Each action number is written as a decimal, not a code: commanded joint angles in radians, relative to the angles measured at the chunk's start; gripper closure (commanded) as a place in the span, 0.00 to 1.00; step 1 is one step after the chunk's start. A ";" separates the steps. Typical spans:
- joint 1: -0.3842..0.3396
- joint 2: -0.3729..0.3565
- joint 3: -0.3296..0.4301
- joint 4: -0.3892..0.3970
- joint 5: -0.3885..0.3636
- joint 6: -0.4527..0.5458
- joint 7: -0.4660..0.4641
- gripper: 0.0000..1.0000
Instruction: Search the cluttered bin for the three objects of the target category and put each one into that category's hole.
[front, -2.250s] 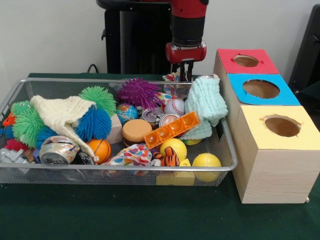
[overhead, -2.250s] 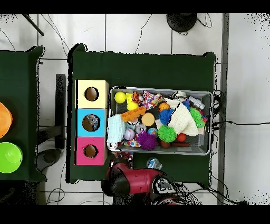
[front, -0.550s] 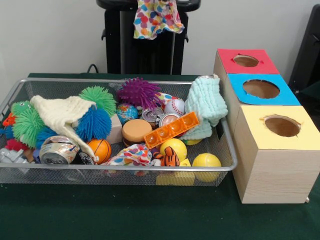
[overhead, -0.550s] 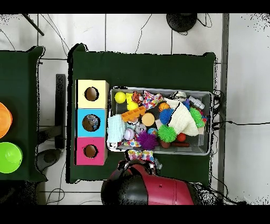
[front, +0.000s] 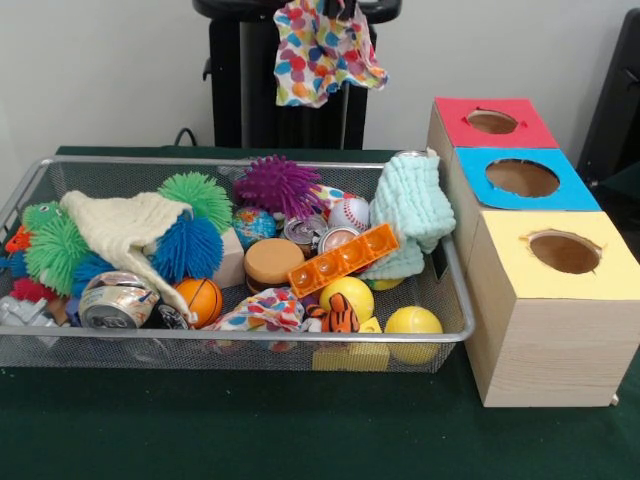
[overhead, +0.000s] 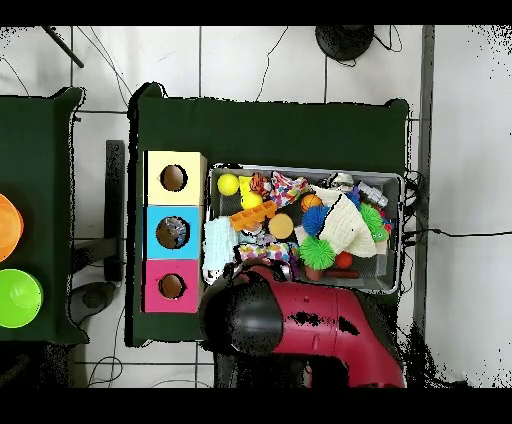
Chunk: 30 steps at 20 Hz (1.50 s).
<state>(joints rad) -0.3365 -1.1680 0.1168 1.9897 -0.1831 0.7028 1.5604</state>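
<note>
The wire-mesh bin (front: 250, 162) stands on the green table, full of toys; it also shows in the overhead view (overhead: 310, 170). My gripper (front: 335, 9) is high above the bin's far side, at the picture's top edge. It is shut on a spotted multicoloured cloth (front: 322, 52) that hangs free. In the overhead view my red arm (overhead: 310, 325) covers the bin's near side. The blue-topped box's hole (front: 522, 177) is to the bin's right; something pale shows inside it from overhead (overhead: 172, 232). A clear crinkled thing (front: 20, 310) lies at the bin's left front corner. I see no sure bottle.
A red-topped box (front: 492, 122) and a yellow-topped box (front: 563, 252) flank the blue one. The bin holds a silver can (front: 117, 300), an orange popper toy (front: 343, 260), a mint cloth (front: 410, 205), a cream knitted cloth (front: 125, 228) and spiky balls.
The gripper was low at the bin's far side on the spotted cloth. It rose with the cloth. The arm has now swung over the bin's near side in the overhead view.
</note>
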 joint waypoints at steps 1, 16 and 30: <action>-0.052 0.128 0.128 -0.095 -0.012 -0.034 -0.066 1.00; -0.101 0.169 0.162 -0.003 -0.052 -0.210 -0.020 0.00; -0.111 0.135 0.170 0.014 -0.025 -0.163 -0.020 0.00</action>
<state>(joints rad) -0.4153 -1.0345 0.2016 1.9531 -0.1975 0.5262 1.5604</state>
